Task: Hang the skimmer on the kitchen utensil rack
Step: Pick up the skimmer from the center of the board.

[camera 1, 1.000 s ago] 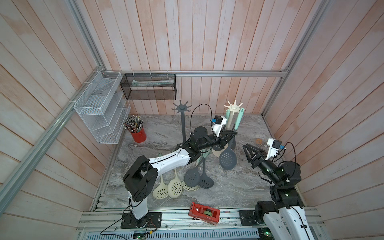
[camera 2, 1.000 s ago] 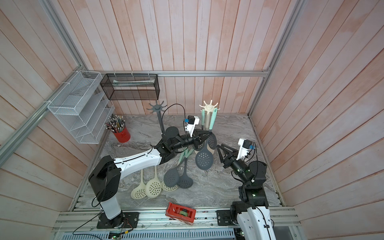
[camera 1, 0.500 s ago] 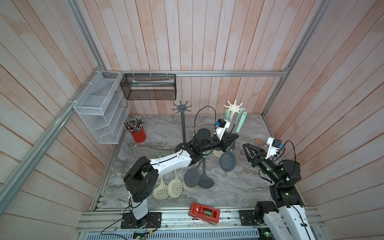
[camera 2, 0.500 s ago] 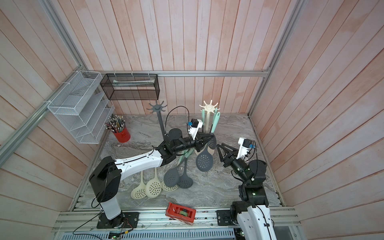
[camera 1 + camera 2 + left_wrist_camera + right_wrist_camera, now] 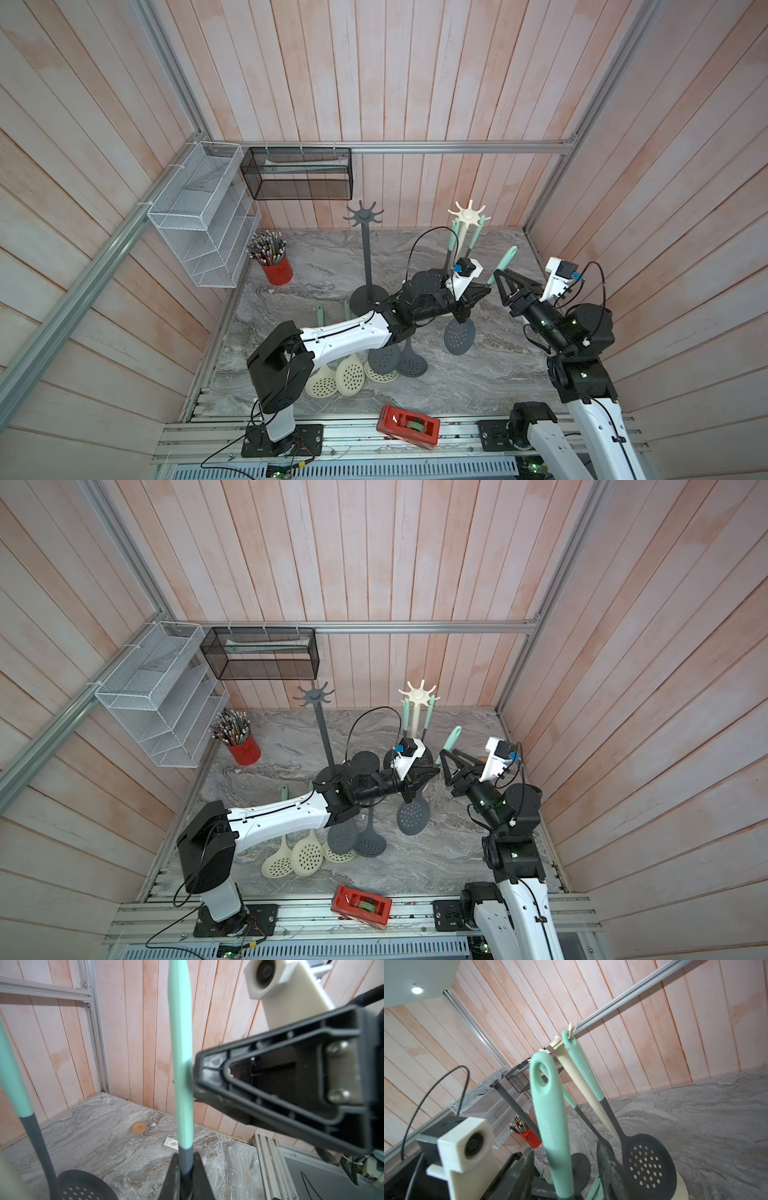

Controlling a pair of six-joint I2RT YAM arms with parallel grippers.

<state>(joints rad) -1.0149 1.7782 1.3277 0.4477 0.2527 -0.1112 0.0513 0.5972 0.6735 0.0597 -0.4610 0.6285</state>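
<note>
The skimmer (image 5: 458,338) has a grey perforated head and a mint handle (image 5: 508,257) and hangs tilted above the table in both top views (image 5: 413,816). My left gripper (image 5: 461,309) (image 5: 186,1155) is shut on its grey neck. My right gripper (image 5: 498,286) (image 5: 565,1147) is open, and the mint handle (image 5: 550,1115) stands between its fingers with gaps on both sides. Behind it, the cream utensil rack (image 5: 468,214) (image 5: 554,1043) carries two hung skimmers (image 5: 648,1163). A dark grey rack (image 5: 361,214) stands bare to its left.
Several cream and grey skimmers (image 5: 365,365) lie on the marble table near the left arm. A red pencil cup (image 5: 276,270), a white wire shelf (image 5: 199,224) and a black mesh basket (image 5: 297,174) are at the back left. A red tape dispenser (image 5: 407,426) sits on the front rail.
My left arm has carried the skimmer to the right, so its handle now stands between the right gripper's fingers. The right gripper's jaws have opened wider.
</note>
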